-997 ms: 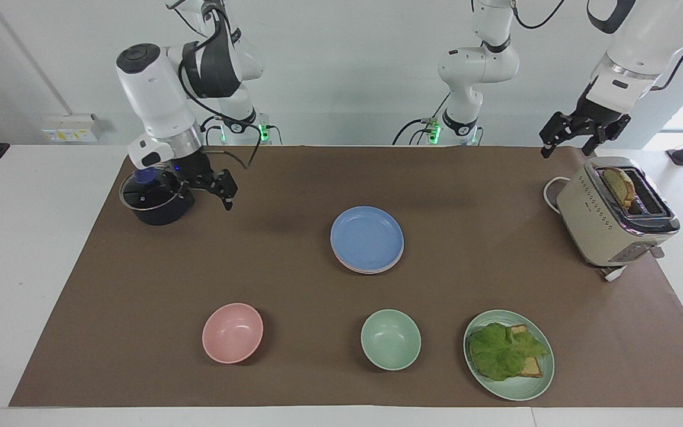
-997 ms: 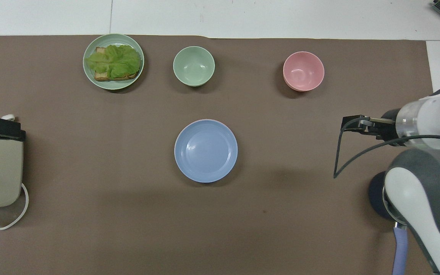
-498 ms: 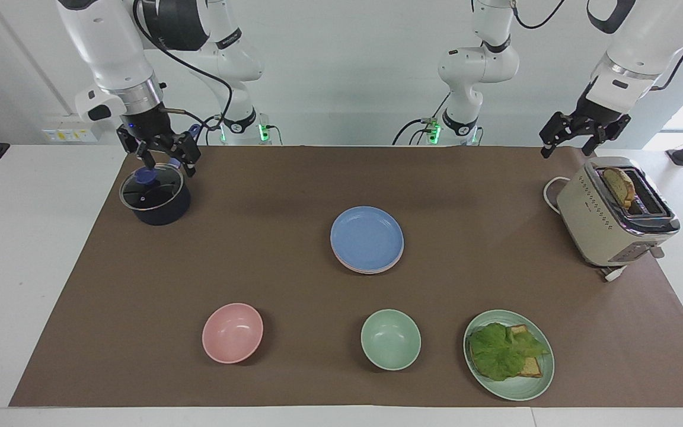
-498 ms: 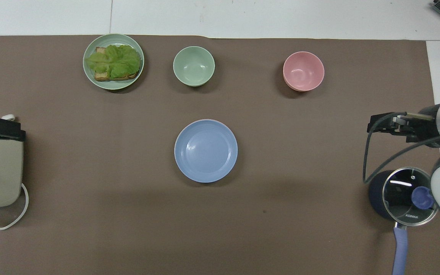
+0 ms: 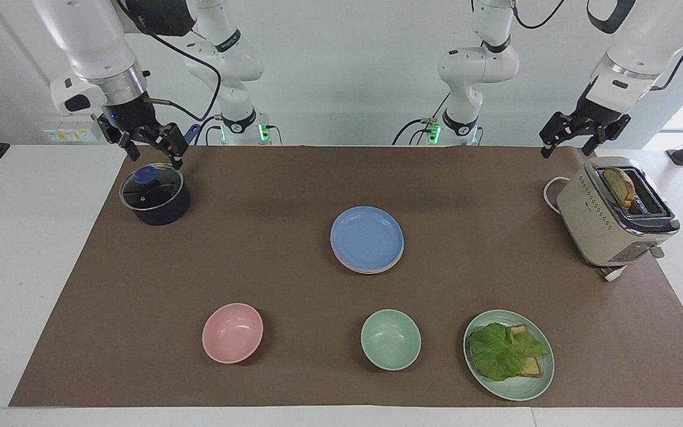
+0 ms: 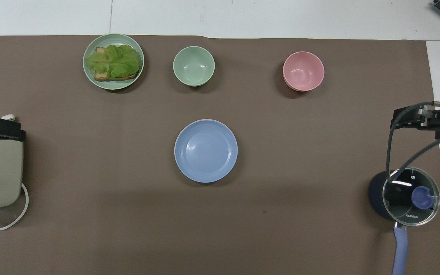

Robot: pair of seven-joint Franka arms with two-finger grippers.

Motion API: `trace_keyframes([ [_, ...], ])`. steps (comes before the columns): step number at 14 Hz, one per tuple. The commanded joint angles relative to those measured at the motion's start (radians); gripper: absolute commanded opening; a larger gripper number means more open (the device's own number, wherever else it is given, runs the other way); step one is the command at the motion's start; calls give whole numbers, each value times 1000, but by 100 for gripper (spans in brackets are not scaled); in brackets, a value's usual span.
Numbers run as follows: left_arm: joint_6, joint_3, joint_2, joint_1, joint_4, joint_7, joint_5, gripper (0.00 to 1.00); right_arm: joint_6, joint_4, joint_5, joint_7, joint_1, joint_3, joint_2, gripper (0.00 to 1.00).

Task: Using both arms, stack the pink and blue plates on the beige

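Fig. Stack at mid-counter, both arms standing off. The blue plate (image 5: 367,238) lies topmost in the middle of the brown mat (image 5: 270,249), nearer to the robots than the green bowl (image 5: 390,339) and the pink bowl (image 5: 232,332). Under its farther edge a thin pale rim shows, which I read as the pink plate (image 5: 360,270). I cannot make out the beige plate beneath it as a separate edge.

The right tool (image 5: 153,153) hangs with its fingers spread and empty, above the lidded pot (image 5: 155,196) at the right arm's end of the counter. The left tool (image 5: 573,145) is likewise spread and empty, raised just by the toaster (image 5: 611,216) at the left arm's end.

I judge the stacking done, so the step in hand is to confirm and hold clear. To do it well I would:
- check from above that the rims sit concentric and none overhangs;
- keep both tools high and wide of the stack;
- keep the right tool clear of the pot lid's knob, and the left clear of the toast.
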Motion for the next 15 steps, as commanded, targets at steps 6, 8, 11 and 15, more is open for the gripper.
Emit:
trace_keyframes([
  [6, -13, -6, -5, 10, 3, 10, 15, 100, -10, -2, -4, -47, 3, 15, 0, 100],
  [8, -13, -6, -5, 12, 3, 10, 15, 100, -10, -3, -2, -49, 3, 15, 0, 100],
  [11, -13, -6, -5, 10, 3, 10, 15, 100, -10, -2, -2, -49, 3, 15, 0, 100],
  [15, -13, -6, -5, 10, 5, 10, 14, 100, -10, -2, -1, -49, 3, 15, 0, 100],
])
